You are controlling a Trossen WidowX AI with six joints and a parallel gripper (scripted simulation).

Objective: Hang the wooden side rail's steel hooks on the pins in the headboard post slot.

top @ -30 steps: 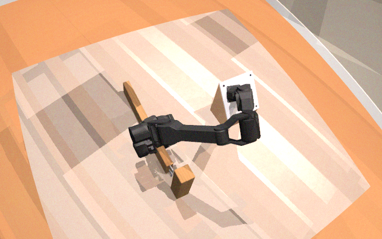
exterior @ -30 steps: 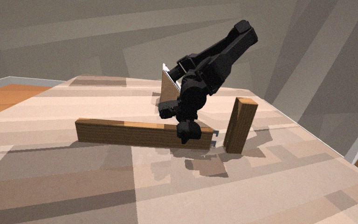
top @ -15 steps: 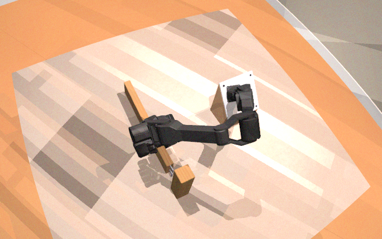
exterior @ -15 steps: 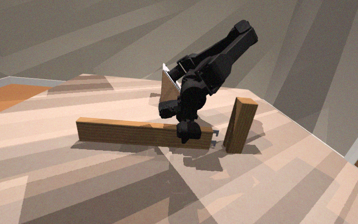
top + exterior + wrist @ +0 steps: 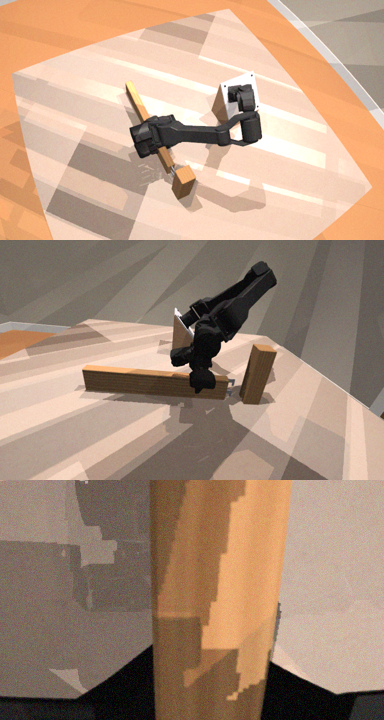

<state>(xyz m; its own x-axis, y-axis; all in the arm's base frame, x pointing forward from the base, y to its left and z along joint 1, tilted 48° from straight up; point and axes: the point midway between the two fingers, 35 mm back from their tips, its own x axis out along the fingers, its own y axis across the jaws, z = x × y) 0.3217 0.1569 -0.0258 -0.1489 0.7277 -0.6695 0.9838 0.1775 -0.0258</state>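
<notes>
The wooden side rail lies lengthwise with its narrow edge up. My gripper is shut on it near the hook end, with the rail running between the fingers. Two steel hooks stick out from the rail's end, one above the other, towards the headboard post. The post stands upright, and a gap shows between hooks and post in the exterior view. The pins inside the slot are hidden. Whether the rail's underside touches the table is hard to tell.
The arm's base is mounted on a white plate on a slanted wooden block behind the rail. The arm reaches over the rail from that side. Patchy light and shadows cross the table.
</notes>
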